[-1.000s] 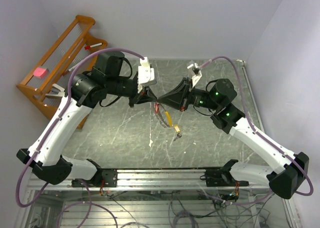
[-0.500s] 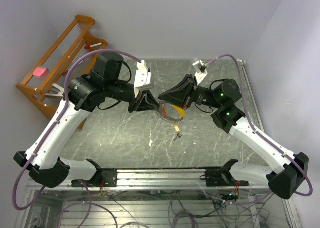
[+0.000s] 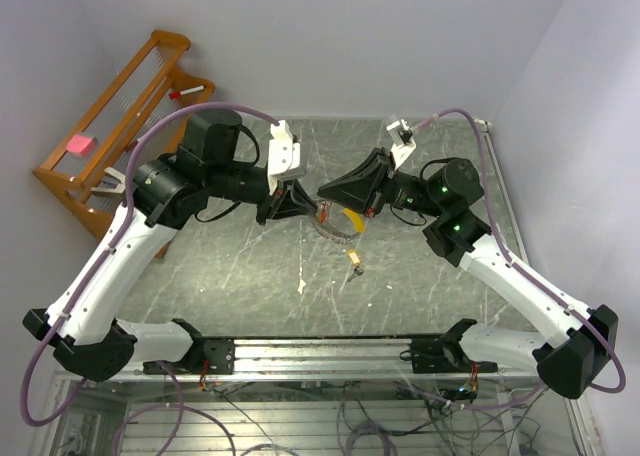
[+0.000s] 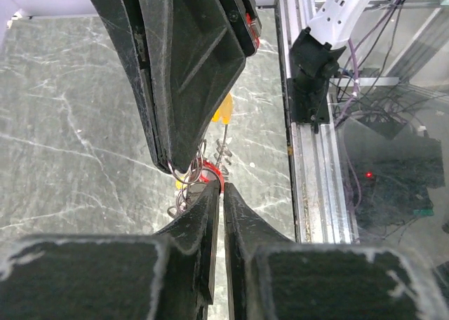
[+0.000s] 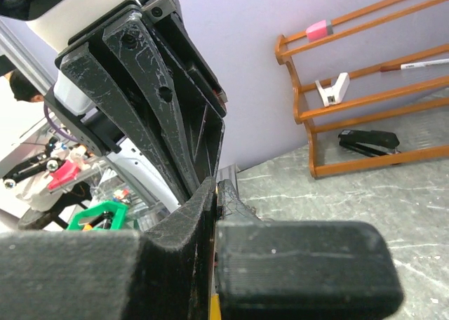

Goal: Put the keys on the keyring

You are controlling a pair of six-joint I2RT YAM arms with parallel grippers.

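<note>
My left gripper (image 3: 303,202) and right gripper (image 3: 322,193) meet tip to tip above the table's middle. The silvery keyring (image 3: 336,230) with its yellow-orange tag (image 3: 353,221) hangs just under them. In the left wrist view my left gripper (image 4: 222,189) is shut on the red-headed key (image 4: 210,171), right beside the ring's wire loops (image 4: 184,197). The right gripper's fingers (image 4: 189,88) reach in from the side and pinch the ring's wire. The right gripper (image 5: 216,188) is shut, with a yellow strip of the tag (image 5: 214,309) showing below. The brass key (image 3: 354,265) lies on the table.
A wooden rack (image 3: 110,126) stands at the back left, holding a pink eraser (image 3: 78,144) and a black stapler (image 5: 368,141). A small white scrap (image 3: 301,286) lies on the marble table near the front. The metal rail (image 3: 320,354) runs along the near edge.
The ring hung down loosely a second ago; it still hangs under the grippers. The left arm has pulled back a little to the left. The brass key has not moved.
</note>
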